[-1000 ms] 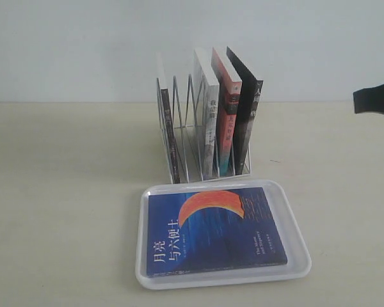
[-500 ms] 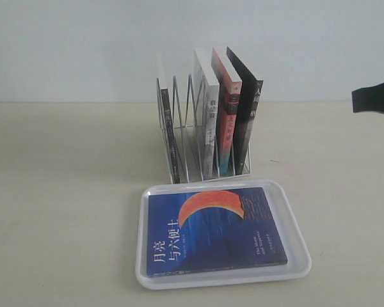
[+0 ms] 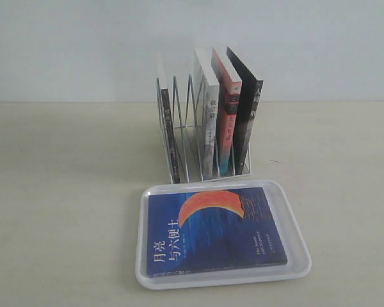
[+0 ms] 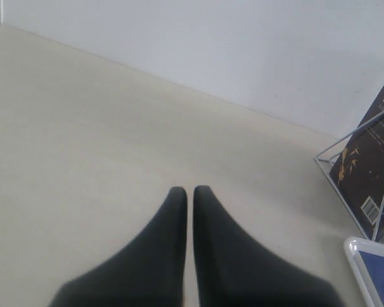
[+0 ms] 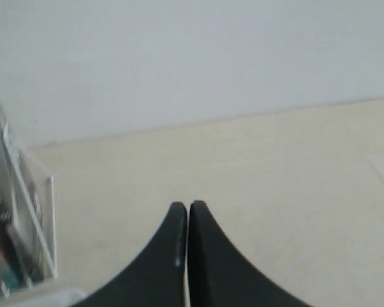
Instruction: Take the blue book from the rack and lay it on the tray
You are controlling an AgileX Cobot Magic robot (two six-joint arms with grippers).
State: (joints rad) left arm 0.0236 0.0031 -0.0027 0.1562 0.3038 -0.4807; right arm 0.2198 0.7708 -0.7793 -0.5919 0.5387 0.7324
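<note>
Now on the desk [image 3: 64, 192]: one tray, one rack, five books.
Blue book [image 3: 214, 231]: lying flat inside the tray, cover up, with an orange-red crescent and a white title showing.
Tray [image 3: 221, 280]: white, shallow, with rounded corners and a raised rim; it sits just in front of the rack.
Rack [image 3: 185, 144]: white wire, upright, with several narrow slots.
Rack contents: thin dark book [image 3: 171, 137] in the left-end slot; white book [image 3: 208, 121], red-spined book [image 3: 227, 121] and black book [image 3: 248, 121] standing side by side toward the right end.
Left end effector [image 4: 190, 192]: black fingers closed together, gripping nothing, over bare desk near a corner of the rack.
Right end effector [image 5: 187, 208]: black fingers closed together, gripping nothing, over bare desk beside the rack.
</note>
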